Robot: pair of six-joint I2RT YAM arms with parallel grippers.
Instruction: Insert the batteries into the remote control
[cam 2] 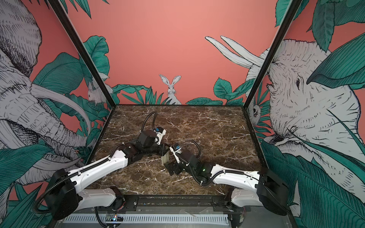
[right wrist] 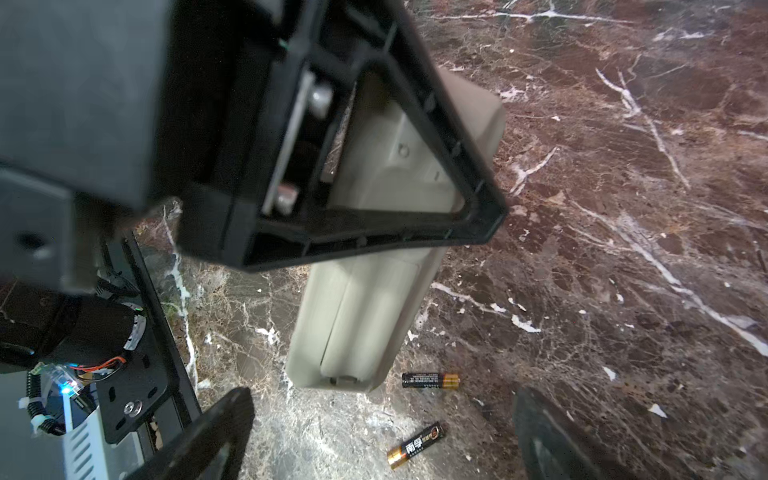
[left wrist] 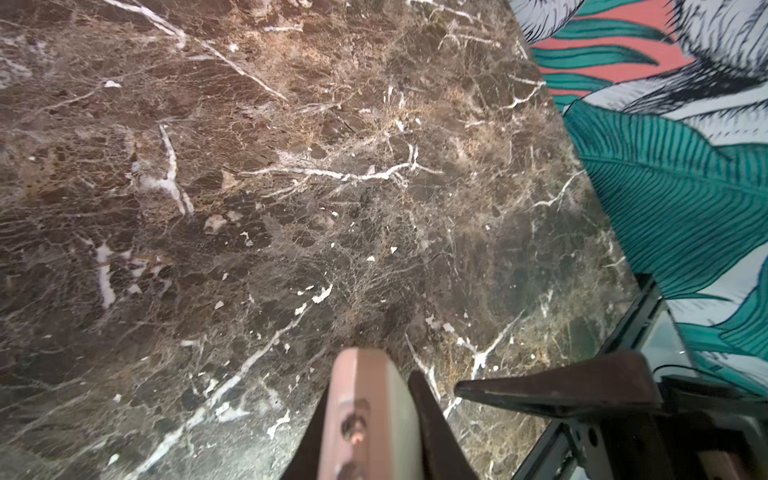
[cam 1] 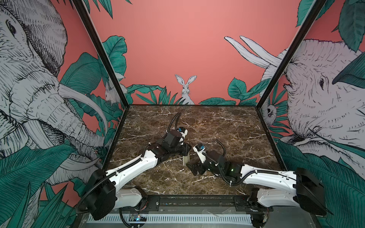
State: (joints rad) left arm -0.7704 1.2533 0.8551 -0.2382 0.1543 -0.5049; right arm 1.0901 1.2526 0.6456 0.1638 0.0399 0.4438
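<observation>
**A:** Where is the remote?

**B:** Mid-tabletop, a little to the near side. The left claw (cam 1: 186, 152) is clenched on the remote (right wrist: 361, 320), pinching its upper part. The remote stands nearly upright, slightly tilted, over the brown marble tabletop (cam 1: 217, 128). In both top views its low end sits at or just above the surface. I cannot tell whether it touches.

**A:** Why hold it that way?

**B:** My reading is that the beige back is turned toward the right arm. That presents the battery bay to that arm while the left arm steadies the body. The back shows a long panel with a small catch at the low end. It looks like the bay cover and seems to be on, so the bay probably has to be opened first.

**A:** And the batteries?

**B:** Neither is loaded. The batteries (right wrist: 430, 380) lie flat on the tabletop just beside the remote's low end. They are black with gold ends. The second battery (right wrist: 417, 445) lies near the first, not touching it, at a different angle. In the top views the right arm hides both.

**A:** What is the right claw doing?

**B:** The right claw (right wrist: 384, 401) is released, with its fingers spread wide and holding nothing. It hovers well above the tabletop, just right of the remote, and the batteries show between its fingers. That position suits either picking up a battery or working the catch. One risk, as I judge it, is that such small round cells may roll if nudged.
</observation>
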